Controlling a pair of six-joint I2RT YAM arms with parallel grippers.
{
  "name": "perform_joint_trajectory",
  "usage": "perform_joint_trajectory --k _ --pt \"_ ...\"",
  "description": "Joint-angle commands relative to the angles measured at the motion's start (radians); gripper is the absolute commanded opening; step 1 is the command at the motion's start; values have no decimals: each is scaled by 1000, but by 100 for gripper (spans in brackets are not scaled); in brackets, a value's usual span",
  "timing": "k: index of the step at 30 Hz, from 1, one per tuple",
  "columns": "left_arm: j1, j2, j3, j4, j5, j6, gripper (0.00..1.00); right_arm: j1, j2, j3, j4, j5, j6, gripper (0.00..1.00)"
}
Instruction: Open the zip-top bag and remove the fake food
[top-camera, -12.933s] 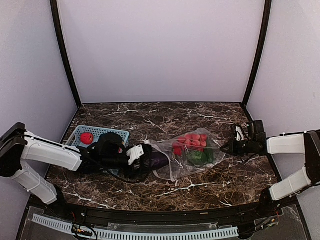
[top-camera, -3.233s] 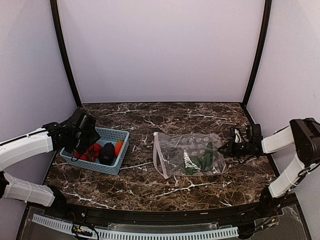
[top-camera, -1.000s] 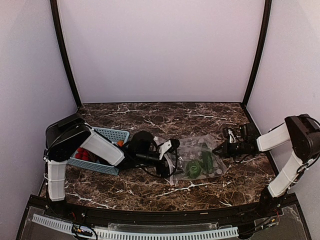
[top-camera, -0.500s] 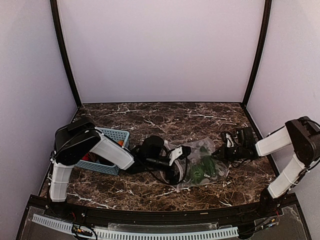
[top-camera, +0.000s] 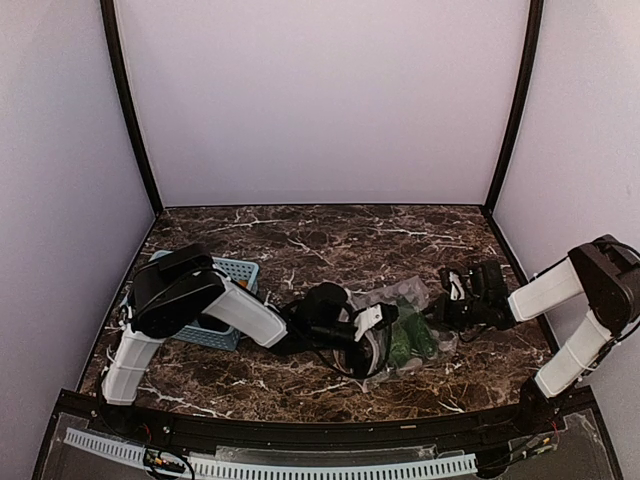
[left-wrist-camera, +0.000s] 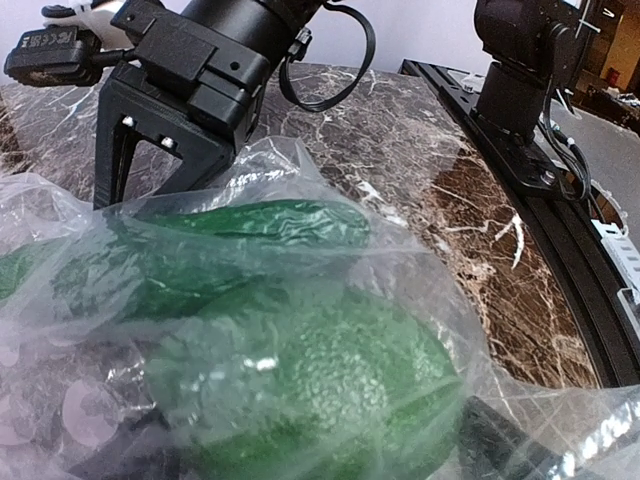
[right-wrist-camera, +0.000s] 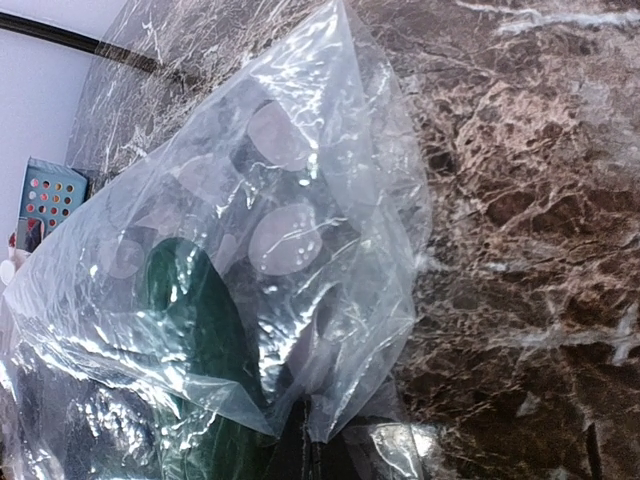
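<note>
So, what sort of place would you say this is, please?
Probably a robot test booth, not a kitchen: plain lilac walls on a black frame, left arm and right arm working on a marble-patterned table, toy vegetables in a zip-top bag.

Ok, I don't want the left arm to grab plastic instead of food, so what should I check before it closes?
1. Right gripper anchors the zip-top bag: ok, shut on the end nearest it.
2. Left gripper ready: ok, jaws wide, at the bag's mouth.
3. Food ahead: ok, a round green piece fills the left wrist view, with a long green piece behind it.
4. No film between gripper and food: cannot tell; crinkled plastic lies over both pieces.
5. Basket free to receive: cannot tell; the left arm hides most of it.
</note>
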Motion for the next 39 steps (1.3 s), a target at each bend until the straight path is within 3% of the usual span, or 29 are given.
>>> perform_joint_trajectory --k 1,9,17,39 --pt "-5 25 43 -32 -26 -8 93 29 8 -25 39 8 33 0" --pt "-2 4 8 -1 -46 -27 77 36 -11 -14 8 22 13 0" --pt "30 -120 -190 98 -73 -68 55 -15 -30 16 -34 14 -22 0" --pt "96 -459 -529 77 -224 -139 52 -166 -79 20 -75 -23 -75 0"
